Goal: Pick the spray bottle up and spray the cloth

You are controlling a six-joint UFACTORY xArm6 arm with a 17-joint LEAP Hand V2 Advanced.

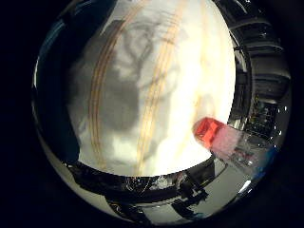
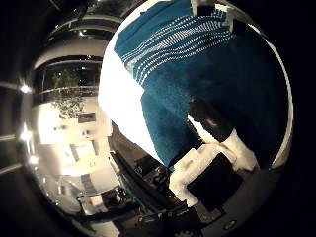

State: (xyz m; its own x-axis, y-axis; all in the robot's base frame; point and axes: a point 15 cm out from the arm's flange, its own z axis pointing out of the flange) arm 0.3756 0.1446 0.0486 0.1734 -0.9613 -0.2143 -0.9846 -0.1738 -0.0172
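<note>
A clear spray bottle [image 1: 240, 145] with a red spray head [image 1: 209, 129] reaches in from the edge of the little finger side palm view, close to the palm and raised above the table. My right hand [image 2: 217, 148] is curled round it; a black-tipped finger [image 2: 210, 121] crosses the thumb side view. Below the hand lies a teal cloth [image 2: 232, 74] with white dotted stripes, spread on the table. The bottle's red head points out over a white cloth with yellow stripes [image 1: 156, 85], where the hand's shadow falls.
The white striped cloth covers the tabletop, and its edge [image 2: 118, 108] runs beside the teal cloth. Beyond the table edge are dark frames and room furniture [image 2: 74, 138]. A dark blue patch [image 1: 52, 104] borders the white cloth.
</note>
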